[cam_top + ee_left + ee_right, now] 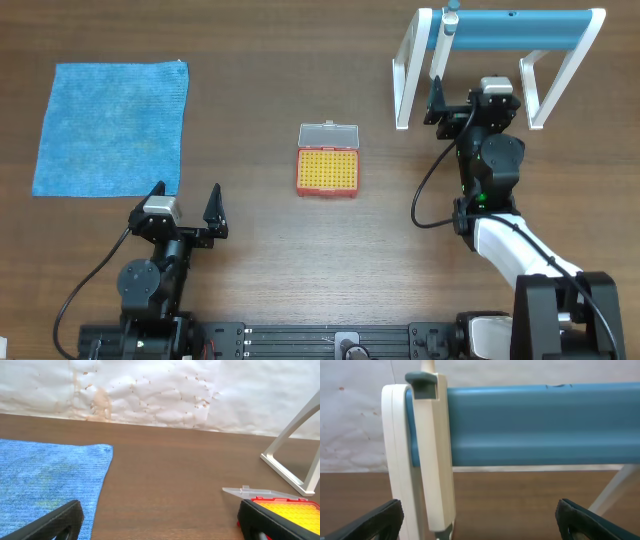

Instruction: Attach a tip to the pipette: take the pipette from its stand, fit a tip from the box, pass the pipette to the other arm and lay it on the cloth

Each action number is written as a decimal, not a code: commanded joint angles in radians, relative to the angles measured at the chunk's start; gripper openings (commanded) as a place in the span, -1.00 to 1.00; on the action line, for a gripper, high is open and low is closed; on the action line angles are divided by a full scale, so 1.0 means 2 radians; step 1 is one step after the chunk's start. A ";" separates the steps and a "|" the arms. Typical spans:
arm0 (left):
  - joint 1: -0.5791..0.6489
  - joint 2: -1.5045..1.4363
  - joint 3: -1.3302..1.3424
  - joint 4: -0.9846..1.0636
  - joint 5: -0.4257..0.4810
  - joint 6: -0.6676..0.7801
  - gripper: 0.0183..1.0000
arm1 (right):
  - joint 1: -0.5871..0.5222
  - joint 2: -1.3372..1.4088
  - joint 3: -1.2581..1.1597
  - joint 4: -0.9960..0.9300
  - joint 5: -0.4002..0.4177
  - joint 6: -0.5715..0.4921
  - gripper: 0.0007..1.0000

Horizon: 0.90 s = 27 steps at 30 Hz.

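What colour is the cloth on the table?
The cloth is blue; the top view shows it best.

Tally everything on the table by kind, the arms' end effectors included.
Cloth: 1
Tip box: 1
Pipette stand: 1
Pipette: 1
End effectors: 2 (left end effector, right end effector)
Total: 6

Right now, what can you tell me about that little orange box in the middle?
The tip box is a small red-orange plastic case holding a yellow grid of tips. Its clear lid is swung open, away from the arms. It sits flat on the brown table near its middle, with nothing else touching it.
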 commanded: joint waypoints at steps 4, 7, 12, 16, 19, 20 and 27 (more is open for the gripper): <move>-0.001 -0.001 -0.001 -0.003 -0.004 -0.006 0.99 | 0.004 0.043 0.043 0.003 -0.015 0.006 0.97; -0.001 -0.001 -0.001 -0.003 -0.004 -0.006 0.99 | 0.004 0.060 0.061 0.003 -0.047 0.006 0.97; -0.001 -0.001 -0.001 -0.003 -0.004 -0.006 0.99 | 0.003 0.079 0.074 0.004 -0.045 0.006 0.95; -0.001 -0.001 -0.001 -0.003 -0.004 -0.006 0.99 | 0.002 0.089 0.077 0.004 -0.042 0.003 0.96; -0.001 -0.001 -0.001 -0.003 -0.004 -0.006 0.99 | 0.002 0.097 0.081 0.004 -0.038 -0.004 0.95; -0.001 -0.001 -0.001 -0.003 -0.004 -0.006 0.99 | 0.001 0.100 0.084 0.004 -0.029 -0.004 0.95; -0.001 -0.001 -0.001 -0.003 -0.004 -0.006 1.00 | -0.006 0.107 0.092 0.004 -0.027 -0.004 0.95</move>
